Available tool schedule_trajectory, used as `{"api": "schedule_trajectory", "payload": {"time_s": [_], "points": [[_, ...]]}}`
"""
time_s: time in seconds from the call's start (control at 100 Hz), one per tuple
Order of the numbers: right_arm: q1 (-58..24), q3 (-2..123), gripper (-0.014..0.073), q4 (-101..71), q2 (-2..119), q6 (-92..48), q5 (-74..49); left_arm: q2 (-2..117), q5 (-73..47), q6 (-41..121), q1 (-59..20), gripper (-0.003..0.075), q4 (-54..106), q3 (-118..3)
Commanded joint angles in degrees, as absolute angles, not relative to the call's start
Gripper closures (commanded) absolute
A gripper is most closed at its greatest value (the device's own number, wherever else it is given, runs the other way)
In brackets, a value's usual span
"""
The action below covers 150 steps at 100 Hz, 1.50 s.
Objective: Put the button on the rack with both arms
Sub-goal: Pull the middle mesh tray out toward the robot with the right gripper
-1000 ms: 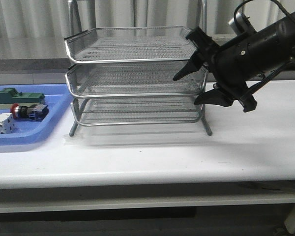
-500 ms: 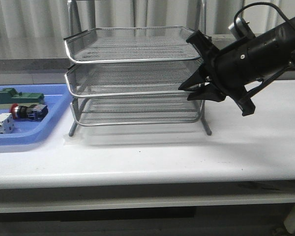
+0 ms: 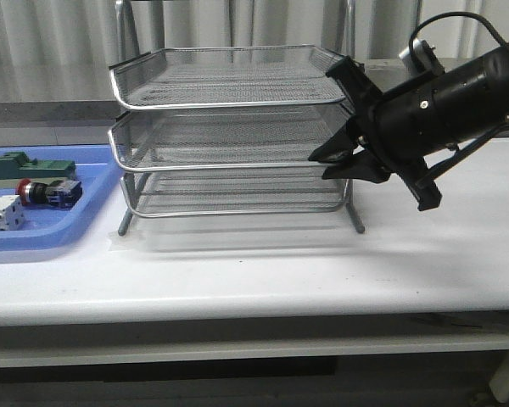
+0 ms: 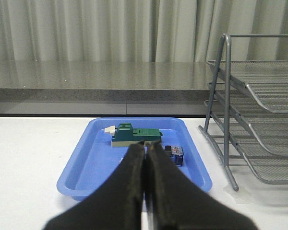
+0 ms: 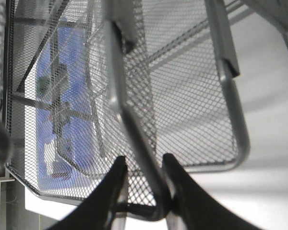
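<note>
Your right gripper (image 3: 335, 161) is clamped on the rack (image 3: 229, 127) rim at its right side; a second ago its fingers were spread wide there. Your left gripper (image 4: 145, 148) is pinched shut, empty. The button (image 4: 174, 154) lies just past it in the blue tray (image 4: 77, 177), long axis sideways, so your left arm is nearer.

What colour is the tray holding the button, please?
The tray is blue, clearest in the left wrist view.

The button (image 4: 174, 154) sits half hidden behind the left gripper (image 4: 145, 158). The blue tray (image 3: 85, 203) runs off the front view's left edge.
</note>
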<state>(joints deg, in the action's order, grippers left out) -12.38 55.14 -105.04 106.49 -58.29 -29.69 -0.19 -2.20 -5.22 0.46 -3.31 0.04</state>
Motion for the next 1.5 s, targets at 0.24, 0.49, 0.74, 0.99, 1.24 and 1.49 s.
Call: {"api": "schedule_trajectory", "payload": {"time_s": [0.24,0.49,0.74,0.99,1.24,1.49], "points": [[-12.7,45.46,0.0524,-106.06,98.77,-66.49,-34.55,-2.2,2.72,-5.83,0.46,0.0741,-3.32,2.75],[-12.7,36.75,0.0524,-106.12,93.09,-69.82,-34.74,-2.2,2.72,-5.83,0.46,0.0741,-3.32,2.75],[-12.7,32.5,0.0524,-106.27,89.7,-71.79,-35.19,-2.2,2.72,-5.83,0.46,0.0741,-3.32,2.75],[-12.7,32.5,0.0449,-106.27,89.71,-72.5,-35.63,-2.2,2.72,-5.83,0.46,0.0741,-3.32,2.75],[-12.7,32.5,0.0132,-106.05,89.71,-74.68,-41.47,-2.2,2.72,-5.83,0.46,0.0741,-3.32,2.75],[-12.7,32.5,0.0117,-100.97,89.14,-76.82,-41.66,-2.2,2.72,-5.83,0.46,0.0741,-3.32,2.75]]}}
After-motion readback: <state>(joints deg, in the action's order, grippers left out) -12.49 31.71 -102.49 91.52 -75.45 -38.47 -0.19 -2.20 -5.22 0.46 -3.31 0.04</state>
